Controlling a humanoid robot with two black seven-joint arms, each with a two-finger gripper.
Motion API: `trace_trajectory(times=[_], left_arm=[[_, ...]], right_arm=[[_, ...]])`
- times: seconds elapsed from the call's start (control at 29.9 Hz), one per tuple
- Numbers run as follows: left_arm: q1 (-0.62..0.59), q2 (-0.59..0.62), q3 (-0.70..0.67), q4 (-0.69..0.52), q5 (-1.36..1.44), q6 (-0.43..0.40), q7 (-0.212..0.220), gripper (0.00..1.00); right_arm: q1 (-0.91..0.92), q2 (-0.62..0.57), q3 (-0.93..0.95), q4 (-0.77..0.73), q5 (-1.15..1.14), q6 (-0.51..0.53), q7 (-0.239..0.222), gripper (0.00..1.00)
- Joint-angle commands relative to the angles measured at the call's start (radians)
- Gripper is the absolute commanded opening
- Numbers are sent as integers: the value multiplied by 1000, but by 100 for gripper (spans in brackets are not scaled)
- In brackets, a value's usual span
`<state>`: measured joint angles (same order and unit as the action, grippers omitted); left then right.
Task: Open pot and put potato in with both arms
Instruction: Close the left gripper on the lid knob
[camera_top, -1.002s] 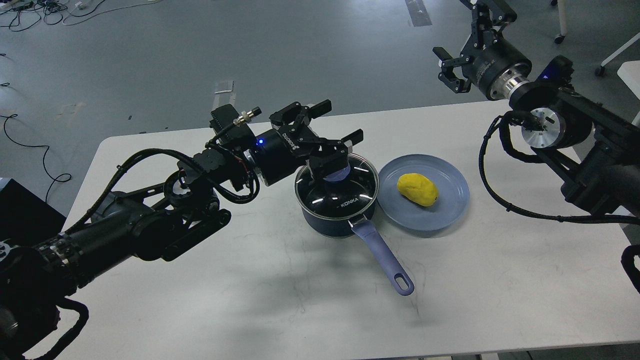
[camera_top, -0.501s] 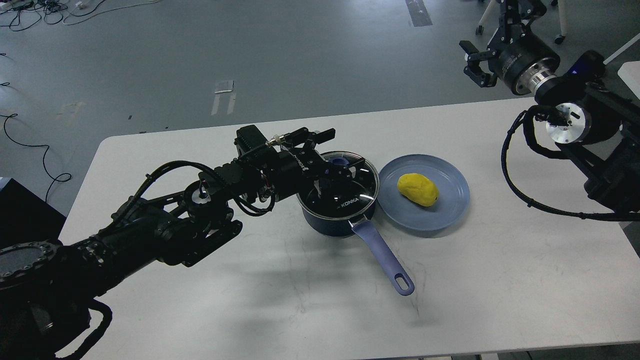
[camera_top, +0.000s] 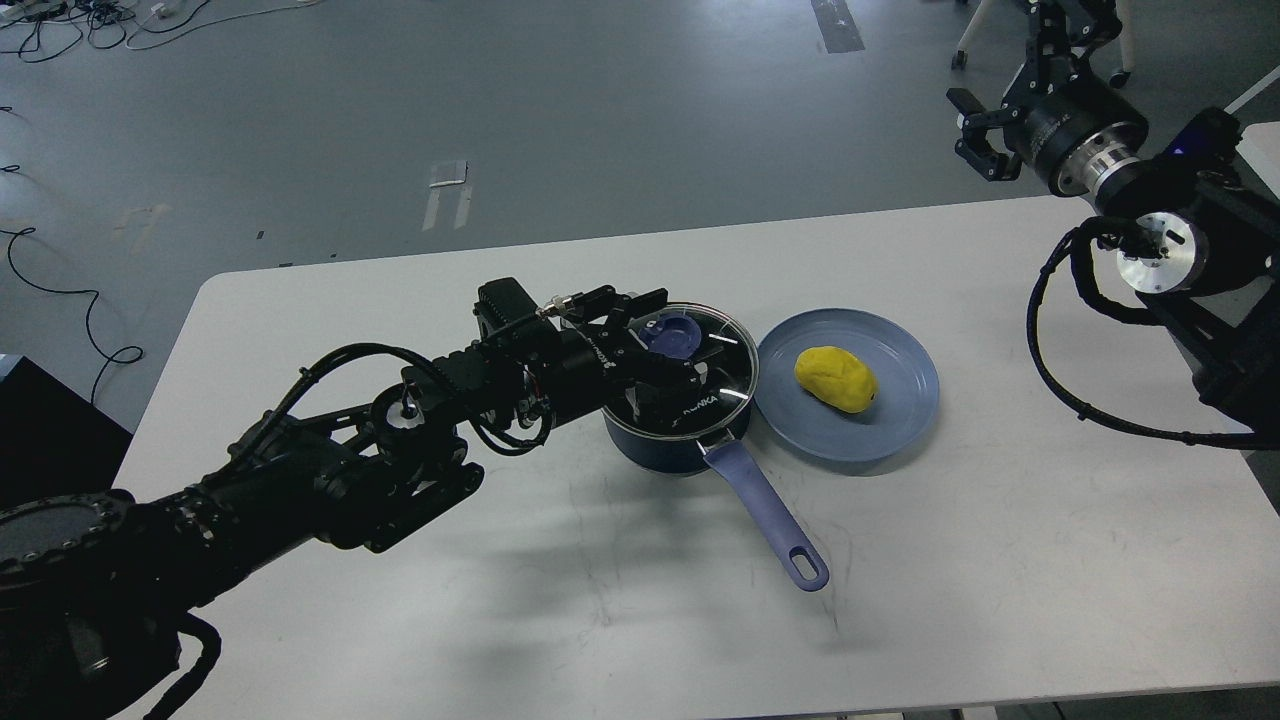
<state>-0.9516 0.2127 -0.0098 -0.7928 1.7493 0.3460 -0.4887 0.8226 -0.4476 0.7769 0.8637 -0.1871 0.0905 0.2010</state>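
Observation:
The dark navy pot (camera_top: 672, 447) stands mid-table with its glass lid (camera_top: 715, 385) on and its lavender handle (camera_top: 768, 515) pointing toward me. My left gripper (camera_top: 668, 340) is low over the lid. Its fingers are spread on either side of the lavender lid knob (camera_top: 672, 334), and I cannot tell whether they touch it. The yellow potato (camera_top: 835, 378) lies on a flat blue plate (camera_top: 900, 425) just right of the pot. My right gripper (camera_top: 1015, 80) is open and empty, high at the far right beyond the table's back edge.
The white table (camera_top: 500, 600) carries only the pot and the plate. My left arm (camera_top: 350, 470) lies low across its left half. The right arm's elbow (camera_top: 1160, 240) hangs over the table's far right corner. Cables lie on the grey floor behind.
My left gripper has dropped from above the lid down around the knob, and the arm has sunk lower. My right gripper has drawn back to the right and farther away.

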Motion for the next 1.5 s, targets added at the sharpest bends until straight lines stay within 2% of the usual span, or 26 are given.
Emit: trace_trajectory(times=[0.0,0.47,0.5,0.53,0.63,0.84,1.14,1.2,1.34,1.47], left_arm=[[14,-3,1,18,-2,1,0,98],[21,-24,1,43,-8,5,0,97],[21,-26,1,46,-11,5,0,95],[22,-32,1,53,-19,5,0,88],[33,-38,1,78,-19,5,0,80],[34,-38,2,81,-19,8,0,72],[36,-38,2,80,-17,25,0,66],[33,-29,2,63,-11,33,0,61],[31,-29,14,61,-13,48,0,56],[25,-35,21,61,-13,67,0,42]], right_arm=[[0,0,-1,0,0,0,0,100],[-3,0,-2,-3,0,-2,1,100],[-5,0,-2,-3,-2,-2,1,100],[-8,0,-4,-3,-2,-2,1,100],[-11,0,-4,-3,-2,-2,1,100],[-14,0,-7,-11,-2,-2,1,100],[-17,-2,-10,-21,-2,0,3,100],[-20,0,-10,-20,-2,0,3,100],[-20,-2,-10,-21,-2,0,3,100],[-23,-2,-10,-21,-2,0,3,100]])
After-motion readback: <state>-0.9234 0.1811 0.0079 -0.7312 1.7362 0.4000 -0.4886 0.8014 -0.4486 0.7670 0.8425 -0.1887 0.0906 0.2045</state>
